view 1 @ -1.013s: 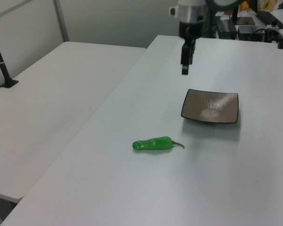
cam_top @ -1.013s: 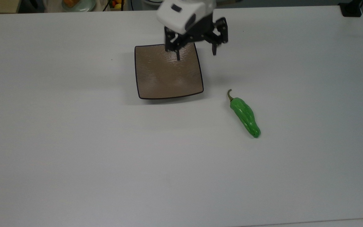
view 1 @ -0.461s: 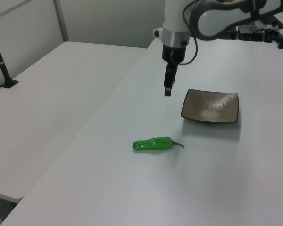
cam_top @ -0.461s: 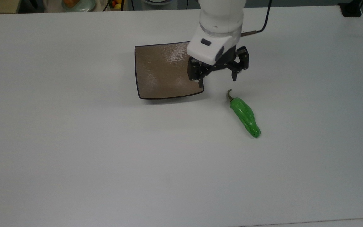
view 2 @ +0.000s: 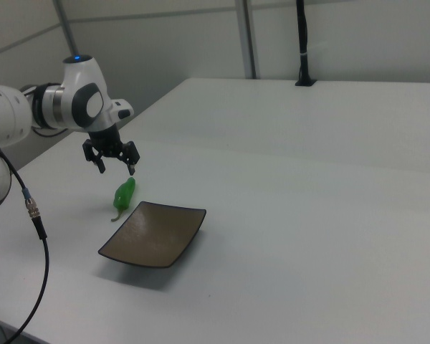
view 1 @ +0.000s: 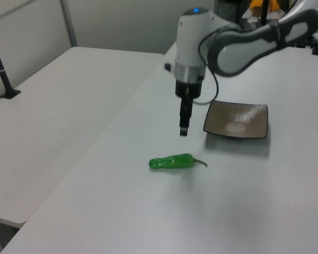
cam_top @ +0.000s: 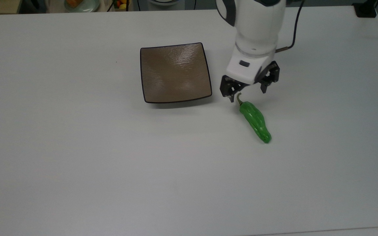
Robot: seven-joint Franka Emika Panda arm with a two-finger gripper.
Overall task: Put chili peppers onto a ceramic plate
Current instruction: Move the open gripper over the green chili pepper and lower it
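Now your gripper is coming off the ceramic plate, jaws open, nearing the chili pepper stem; grasp pending.

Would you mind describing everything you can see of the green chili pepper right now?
The chili pepper is a single glossy, bright green, wrinkled pod with a thin curved olive-brown stem. It lies flat on the white table, touching nothing else, clear of the ceramic plate, on the top view's right of it. Its stem end points toward the open gripper, which hangs above that end without contact. The plate holds nothing.
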